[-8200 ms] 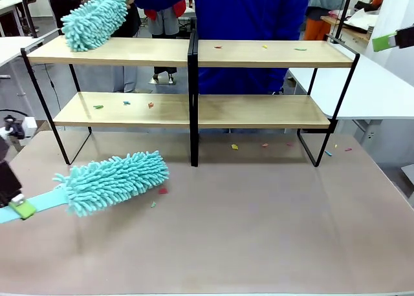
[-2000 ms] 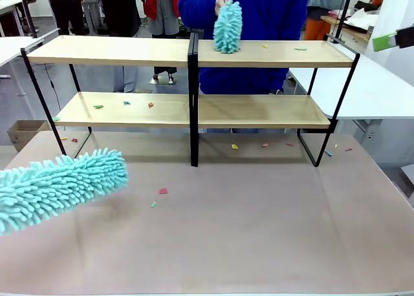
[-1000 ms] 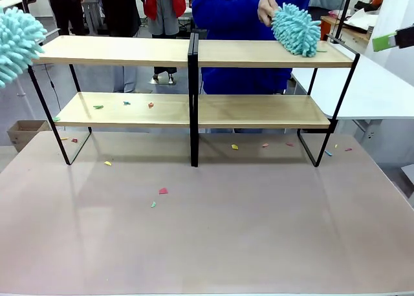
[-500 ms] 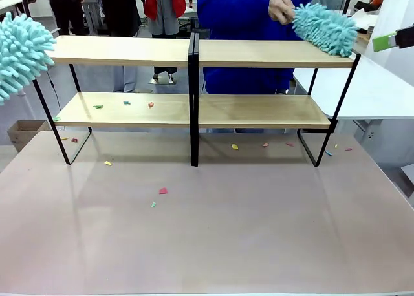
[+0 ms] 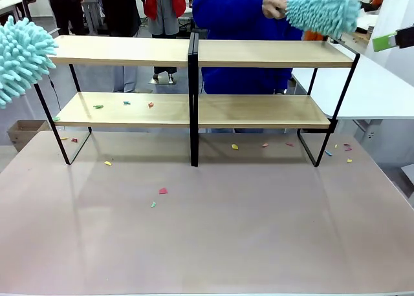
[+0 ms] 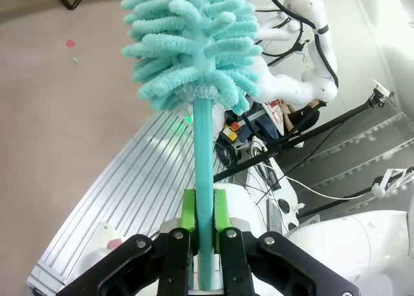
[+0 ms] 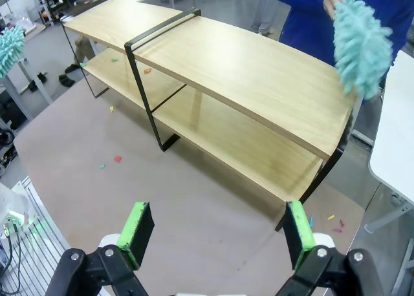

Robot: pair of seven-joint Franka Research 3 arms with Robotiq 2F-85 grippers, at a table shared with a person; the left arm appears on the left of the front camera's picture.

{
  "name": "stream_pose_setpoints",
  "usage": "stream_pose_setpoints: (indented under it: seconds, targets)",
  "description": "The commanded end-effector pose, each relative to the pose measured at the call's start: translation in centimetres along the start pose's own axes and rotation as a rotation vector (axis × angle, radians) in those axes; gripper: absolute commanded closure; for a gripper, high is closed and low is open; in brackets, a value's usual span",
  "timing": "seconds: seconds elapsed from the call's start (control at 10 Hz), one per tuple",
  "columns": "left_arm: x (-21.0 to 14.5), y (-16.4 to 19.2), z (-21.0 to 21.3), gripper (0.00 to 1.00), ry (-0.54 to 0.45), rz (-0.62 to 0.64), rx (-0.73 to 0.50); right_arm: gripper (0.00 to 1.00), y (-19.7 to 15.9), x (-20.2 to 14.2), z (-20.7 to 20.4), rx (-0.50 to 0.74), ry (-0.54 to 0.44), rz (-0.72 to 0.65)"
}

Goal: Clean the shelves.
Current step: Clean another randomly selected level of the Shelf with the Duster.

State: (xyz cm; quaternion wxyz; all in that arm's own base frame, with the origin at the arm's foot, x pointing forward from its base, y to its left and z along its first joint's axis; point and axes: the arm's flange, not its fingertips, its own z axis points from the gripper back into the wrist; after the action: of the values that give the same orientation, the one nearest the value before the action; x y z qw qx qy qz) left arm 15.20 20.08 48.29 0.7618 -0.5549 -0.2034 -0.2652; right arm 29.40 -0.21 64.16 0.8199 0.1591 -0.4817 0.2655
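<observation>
In the front view, the shelves stand across the far part of the table. The fluffy teal head of my duster hangs at the picture's left edge, just off the left end of the top board. At the far side, a person in blue holds a second duster in one hand, just above the right end of the top board. That board is bare. Small coloured scraps lie on the left half of the lower board, and more lie on the table in front.

In the left wrist view, my left gripper is clamped on my duster's flat teal handle. A green pad presses each side, and the head stands beyond.

In the right wrist view, my right gripper stands wide with nothing between its pads. The shelves lie ahead of it.
</observation>
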Motion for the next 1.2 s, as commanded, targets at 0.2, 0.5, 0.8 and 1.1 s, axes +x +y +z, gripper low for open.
stream_pose_setpoints:
  seconds: [0.2,0.5,0.8,1.1]
  targets:
    - [0.2,-0.4,0.3,0.87,-0.011,-0.032,-0.020,0.00,0.0,-0.1,0.0,0.006,-0.003,0.005]
    - [0.4,-2.9,-4.3,0.87,0.197,-0.053,-0.112,0.00,0.0,-0.1,0.0,0.006,-0.003,0.005]
    - [-0.1,-5.5,-12.1,0.87,0.424,-0.066,-0.186,0.00,0.0,-0.1,0.0,0.006,-0.003,0.005]
    - [1.7,-4.8,-21.3,0.87,0.586,0.119,-0.300,0.00,0.0,-0.1,0.0,0.006,-0.003,0.005]
